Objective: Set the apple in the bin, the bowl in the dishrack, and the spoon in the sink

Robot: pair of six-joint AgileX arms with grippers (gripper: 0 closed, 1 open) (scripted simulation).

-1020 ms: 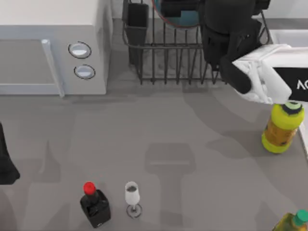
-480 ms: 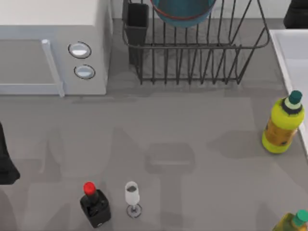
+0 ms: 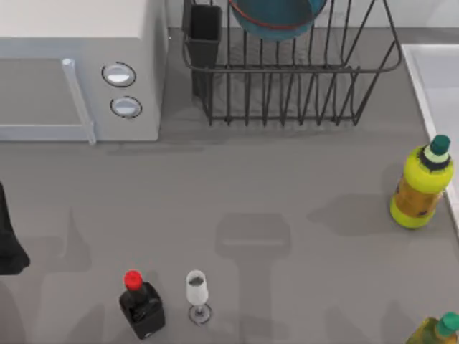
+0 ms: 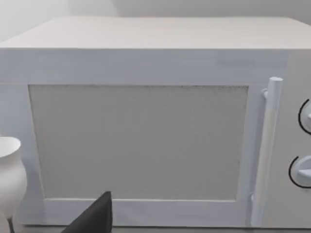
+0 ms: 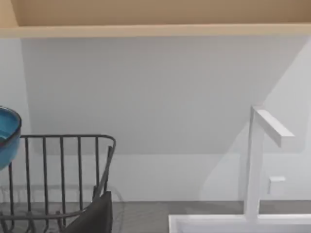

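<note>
Bowl [image 3: 276, 18] sits in the dishrack [image 3: 287, 72], top centre. Can't tell either gripper's finger state, so check before heading for the sink [image 3: 437, 79].

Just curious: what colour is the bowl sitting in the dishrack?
Teal-blue with a reddish-brown rim; the bowl shows best in the top view.

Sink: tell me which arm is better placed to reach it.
Probably right: the sink lies at the top view's right edge, and the right wrist view faces its rim. The left arm sits at the left edge, facing the microwave.
</note>
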